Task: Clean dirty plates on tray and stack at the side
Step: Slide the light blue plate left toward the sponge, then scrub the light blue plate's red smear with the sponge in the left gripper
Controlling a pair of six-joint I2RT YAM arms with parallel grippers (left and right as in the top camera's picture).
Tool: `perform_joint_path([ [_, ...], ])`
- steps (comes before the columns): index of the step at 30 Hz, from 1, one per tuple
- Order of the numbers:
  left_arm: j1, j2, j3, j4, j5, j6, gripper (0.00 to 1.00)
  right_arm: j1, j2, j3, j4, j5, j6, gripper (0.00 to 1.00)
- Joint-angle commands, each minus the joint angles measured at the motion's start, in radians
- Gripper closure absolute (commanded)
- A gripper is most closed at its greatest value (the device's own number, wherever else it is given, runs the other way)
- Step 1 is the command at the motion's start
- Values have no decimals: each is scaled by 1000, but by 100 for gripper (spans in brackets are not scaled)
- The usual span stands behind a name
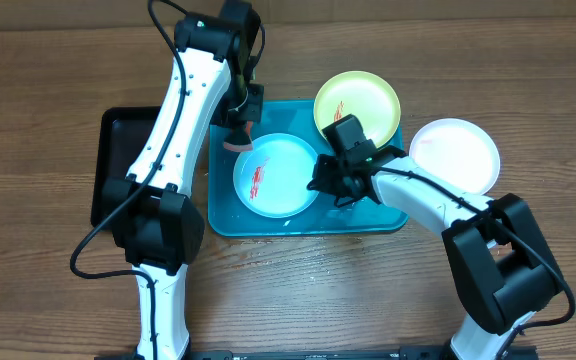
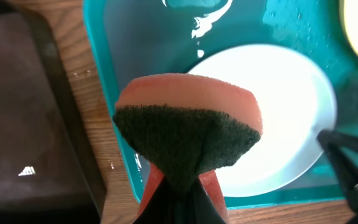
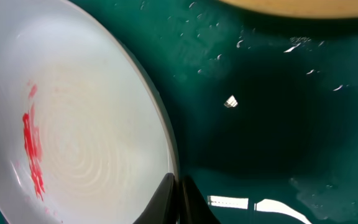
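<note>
One teal-rimmed plate mid-tray, rim clenched by right claw, left claw grasping sponge above tray's left side; scrubbing step, next probably sponge down onto red smear.

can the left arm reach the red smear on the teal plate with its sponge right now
Probably yes. The left gripper, jaws shut on the sponge, hangs by the rim of the teal plate, and the red smear lies uncovered on that side. The right gripper pinches the opposite rim, clear of the path.
</note>
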Motion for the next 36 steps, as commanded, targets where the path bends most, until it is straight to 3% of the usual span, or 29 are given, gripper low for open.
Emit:
perform_joint_path([
  [1, -19, -9, -55, 18, 30, 42, 96, -24, 32, -5, 15, -67, -34, 96],
  [28, -70, -9, -543, 418, -59, 98, 96, -27, 59, -4, 34, -121, -57, 96],
  [32, -72, -9, -557, 434, -8, 99, 96, -27, 59, -4, 35, -121, -59, 96],
  [36, -72, -9, -557, 434, 200, 211, 96, -27, 59, -4, 35, -120, -59, 96],
])
